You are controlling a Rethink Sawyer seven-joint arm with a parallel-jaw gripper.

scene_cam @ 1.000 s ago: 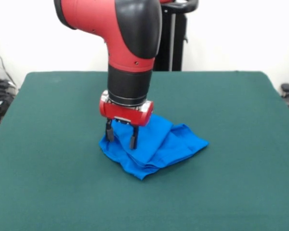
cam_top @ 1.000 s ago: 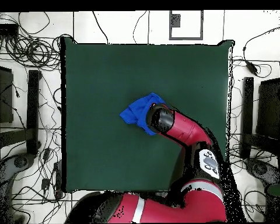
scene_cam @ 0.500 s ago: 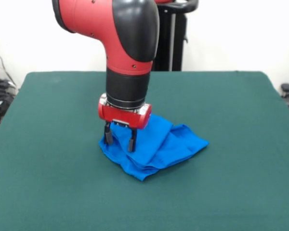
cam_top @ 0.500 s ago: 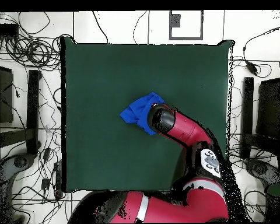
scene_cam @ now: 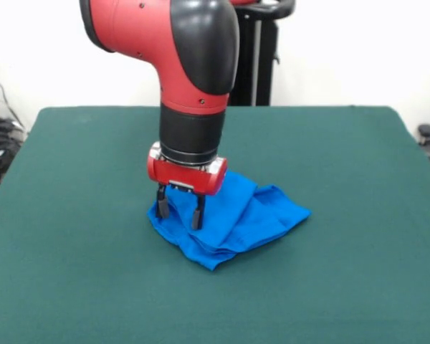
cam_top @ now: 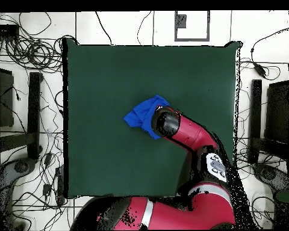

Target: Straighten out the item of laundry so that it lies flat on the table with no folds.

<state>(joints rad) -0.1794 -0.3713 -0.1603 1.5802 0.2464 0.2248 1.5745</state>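
The item of laundry [scene_cam: 240,215] is a bright blue shirt lying crumpled in a folded heap near the middle of the table [scene_cam: 79,272]; only plain blue cloth shows. My gripper [scene_cam: 180,213] points straight down over the heap's left part. It is open, and its two black fingertips [scene_cam: 198,216] reach the cloth. In the overhead view the item of laundry [cam_top: 139,114] sticks out to the left of my arm's wrist [cam_top: 166,123], which hides the gripper and part of the cloth.
Dark green tabletop surrounds the heap on all sides. Cables and black stands [cam_top: 34,114] lie on the floor beyond the table's edges. A black post [scene_cam: 261,57] stands behind the far edge.
The gripper has sunk a little lower onto the left part of the shirt, with hardly any sideways shift. The cloth keeps the same shape.
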